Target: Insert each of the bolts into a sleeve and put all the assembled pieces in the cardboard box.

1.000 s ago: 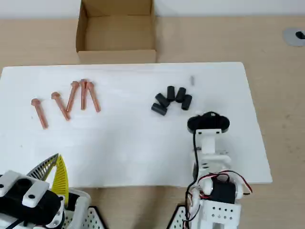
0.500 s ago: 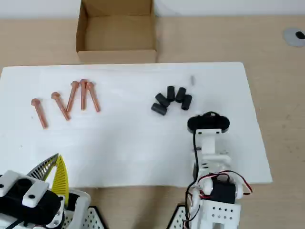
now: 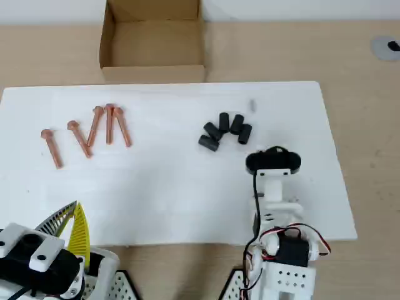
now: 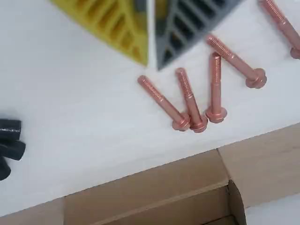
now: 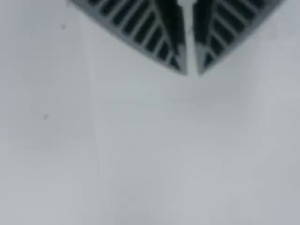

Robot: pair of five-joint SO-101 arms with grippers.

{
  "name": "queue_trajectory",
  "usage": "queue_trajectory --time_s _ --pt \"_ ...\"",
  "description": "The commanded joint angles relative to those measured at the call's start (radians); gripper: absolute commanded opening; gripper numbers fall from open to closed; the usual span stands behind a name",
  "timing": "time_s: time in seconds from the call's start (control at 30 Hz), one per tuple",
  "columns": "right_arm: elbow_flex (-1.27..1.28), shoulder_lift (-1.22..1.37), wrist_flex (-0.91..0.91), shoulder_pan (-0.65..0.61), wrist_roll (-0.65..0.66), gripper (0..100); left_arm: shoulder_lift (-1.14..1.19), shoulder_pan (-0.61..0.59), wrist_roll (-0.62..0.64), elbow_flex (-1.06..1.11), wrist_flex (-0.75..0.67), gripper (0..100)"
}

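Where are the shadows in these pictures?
High view: the inner walls of the cardboard box look shaded. Left wrist view: thin, soft shadows lie beside the bolts on the white board. Right wrist view: the white board looks greyer near the right gripper.

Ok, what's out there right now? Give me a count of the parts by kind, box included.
copper bolts: 5
black sleeves: 5
cardboard box: 1
Total: 11

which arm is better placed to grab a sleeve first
Right. The right arm stands just beside the black sleeves, while the left gripper sits at the white board's near left edge, nearer the bolts.
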Motion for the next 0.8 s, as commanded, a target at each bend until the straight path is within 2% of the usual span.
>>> queue_trajectory --time_s 0.0,0.77 --pt "0.001 -0.09 -0.021 0.01 0.011 1.2 -0.004 -0.008 -0.008 -0.002 0.003 1" --pt "0.004 -0.09 -0.037 0.01 0.006 1.1 -0.002 -0.006 -0.009 0.0 0.003 1"
